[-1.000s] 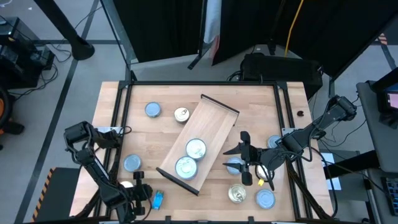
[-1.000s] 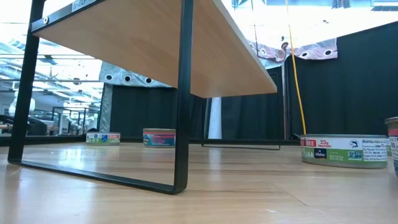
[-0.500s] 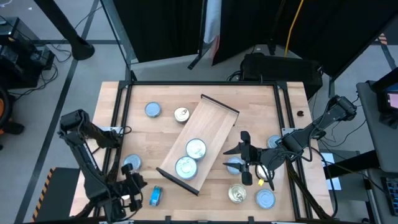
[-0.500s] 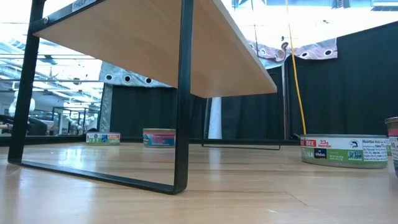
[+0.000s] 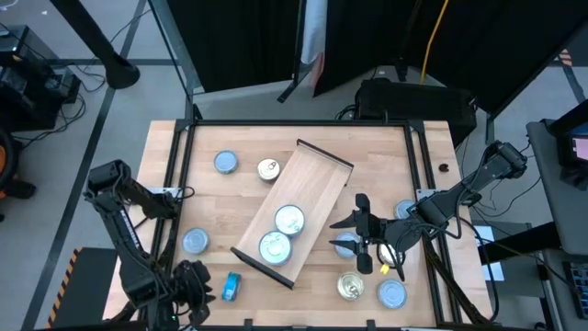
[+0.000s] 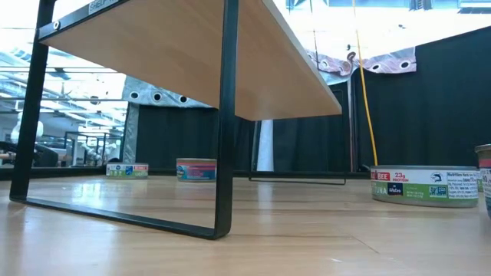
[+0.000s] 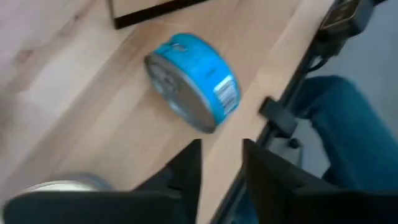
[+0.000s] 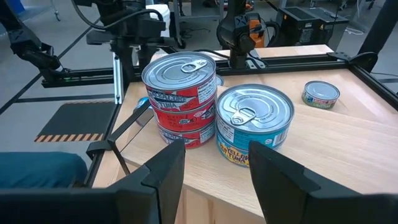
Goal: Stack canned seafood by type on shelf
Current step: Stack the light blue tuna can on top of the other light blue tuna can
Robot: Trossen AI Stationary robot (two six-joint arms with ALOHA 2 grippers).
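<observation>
The shelf [image 5: 294, 211] stands slantwise mid-table on dark legs [image 6: 224, 123]. Two stacks sit on it: a stack of red-labelled tins [image 8: 180, 99] and a teal tin [image 8: 255, 124] on another tin beside it. Several more tins stand on the tabletop. A blue tin [image 7: 193, 81] lies on its side near the table's near edge [image 5: 230, 288]. My left gripper [image 7: 221, 171] is open just left of that tin [image 5: 188, 280] and touches nothing. My right gripper [image 8: 217, 168] hangs open right of the shelf [image 5: 363, 230], above a blue tin [image 5: 345, 245].
Blue tins stand at the far left [image 5: 225, 163], left [image 5: 194, 241], right [image 5: 404, 210] and near right [image 5: 392, 294]. Gold-topped tins stand left of the shelf [image 5: 268, 169] and near right [image 5: 350, 287]. A dark frame [image 5: 175, 184] runs along the table's sides.
My left gripper has drawn back from the blue tin on its side, toward the table's near-left corner, and the arm's elbow has swung outward to the left. The tin has stayed about where it was. The right arm has kept still.
</observation>
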